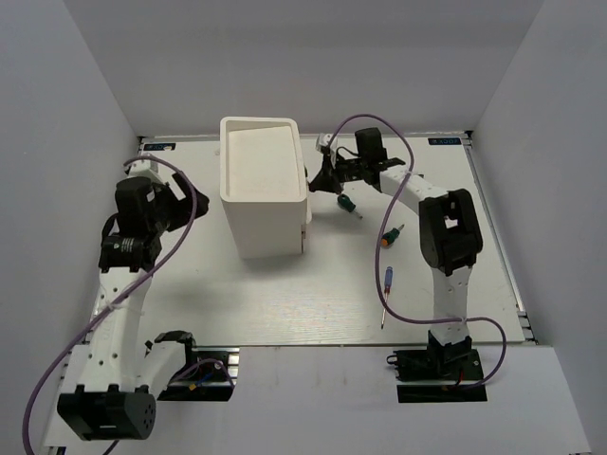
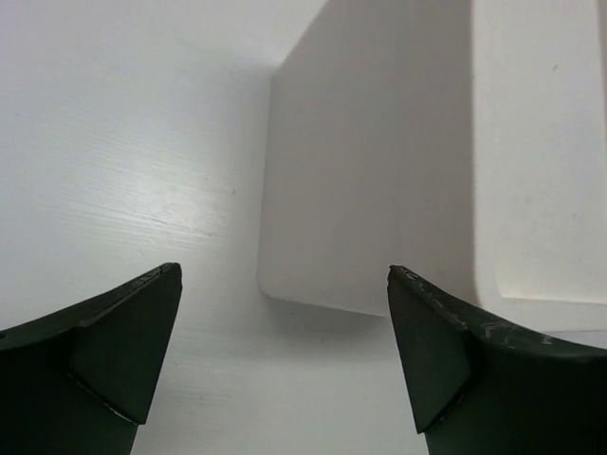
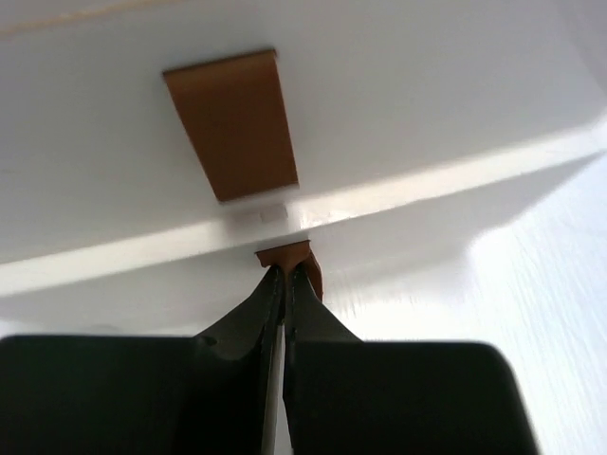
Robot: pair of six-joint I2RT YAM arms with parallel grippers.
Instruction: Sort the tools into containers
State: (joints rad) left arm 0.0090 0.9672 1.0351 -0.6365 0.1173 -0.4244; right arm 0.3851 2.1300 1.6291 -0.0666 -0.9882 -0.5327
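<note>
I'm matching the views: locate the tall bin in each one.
Top: tall bin at centre back, just left of the right gripper.
Left wrist: upper right, its corner beyond the left gripper.
Right wrist: a white wall with brown tape fills the top; which bin, unclear.
Shared landmark: the table.

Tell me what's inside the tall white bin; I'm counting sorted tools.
Only plain white interior shows in the tall white bin from above; no tool is visible. Its near wall covers the lower inside, so anything lying there cannot be seen.
</note>
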